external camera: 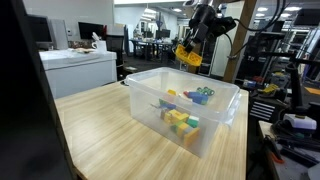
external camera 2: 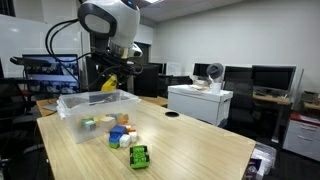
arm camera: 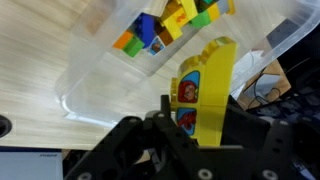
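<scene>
Pincer (arm camera: 200,118) pinching yellow block (arm camera: 207,80) by its flat sides, probably so it hangs upright. I've got it in the air, near the far edge of the clear bin (external camera: 150,98) on the worktop (external camera: 95,135). Loose blocks (external camera: 182,120) lie inside. No readable text, only two red and blue prints.

Block (external camera: 188,55) above bin (external camera: 215,135) on table (external camera: 100,130)

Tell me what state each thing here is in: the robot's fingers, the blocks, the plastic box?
Plastic box: upright on the table, no lid on.
Other blocks: lying loose in the box and on the table, untouched.
Yellow block: held up in the air above the box.
Fingers: shut on the yellow block.
</scene>
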You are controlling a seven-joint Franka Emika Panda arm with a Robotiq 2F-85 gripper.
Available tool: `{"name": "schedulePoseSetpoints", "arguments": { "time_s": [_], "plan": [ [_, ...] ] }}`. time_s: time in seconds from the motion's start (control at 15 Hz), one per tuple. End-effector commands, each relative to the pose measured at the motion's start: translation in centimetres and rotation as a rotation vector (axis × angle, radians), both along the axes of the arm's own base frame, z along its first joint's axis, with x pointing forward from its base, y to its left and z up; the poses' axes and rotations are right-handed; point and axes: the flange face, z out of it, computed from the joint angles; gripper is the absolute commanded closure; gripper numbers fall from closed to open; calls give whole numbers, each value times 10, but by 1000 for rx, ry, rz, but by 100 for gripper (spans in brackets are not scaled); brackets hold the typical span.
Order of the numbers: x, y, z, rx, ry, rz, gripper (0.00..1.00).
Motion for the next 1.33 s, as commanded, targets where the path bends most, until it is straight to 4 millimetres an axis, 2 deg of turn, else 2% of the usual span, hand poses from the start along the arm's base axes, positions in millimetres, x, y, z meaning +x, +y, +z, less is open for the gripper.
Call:
{"name": "schedulePoseSetpoints", "arguments": {
  "time_s": [0.0, 0.07, 0.27, 0.47, 0.67, 0.87, 1.07, 1.27],
  "plan": [
    [-33, 39, -15, 24, 42, -10, 26],
    [-37, 48, -19, 30, 59, -10, 18],
    [-37, 55, -20, 40, 77, -39, 1],
    [-22, 42, -14, 52, 100, -155, 0],
    [0, 9, -6, 58, 97, -322, 0],
    [19, -37, -5, 28, 102, -497, 0],
    [28, -78, -16, -26, 75, -625, 0],
    [29, -111, -33, -112, 30, -640, 0]
  ]
}}
